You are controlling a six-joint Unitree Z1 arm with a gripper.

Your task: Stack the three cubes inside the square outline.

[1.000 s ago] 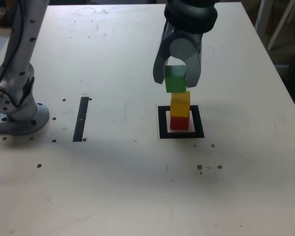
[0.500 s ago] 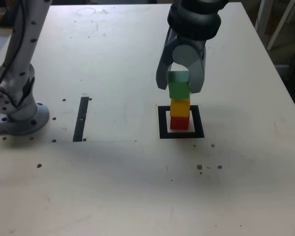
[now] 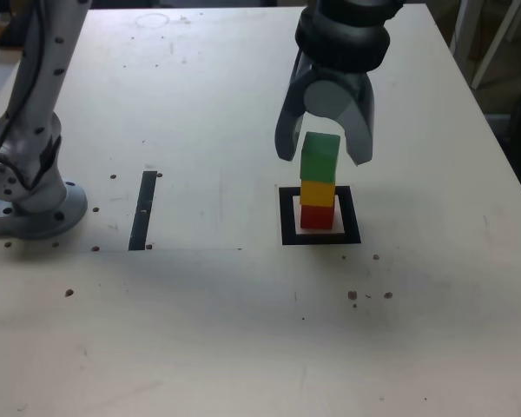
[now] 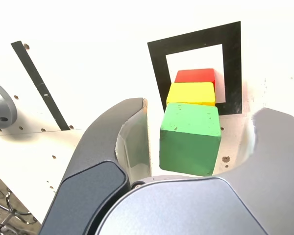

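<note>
The three cubes stand as one tower inside the square outline (image 3: 286, 217) (image 4: 157, 68). The red cube (image 3: 317, 215) (image 4: 196, 76) is at the bottom, the yellow cube (image 3: 318, 192) (image 4: 192, 93) sits on it, and the green cube (image 3: 319, 156) (image 4: 191, 137) is on top, turned slightly against the yellow one. My gripper (image 3: 323, 155) (image 4: 206, 110) hangs over the tower and is open. Its two grey fingers flank the green cube, with a visible gap on each side in both views.
A straight black tape strip (image 3: 143, 208) (image 4: 39, 85) lies to the exterior view's left of the tower. The arm's grey base (image 3: 35, 208) stands at the table's left edge in that view. Small dark specks dot the pale tabletop.
The green cube came down onto the yellow cube. The jaws then spread apart and let go of it, and the fingers now stand off its sides.
</note>
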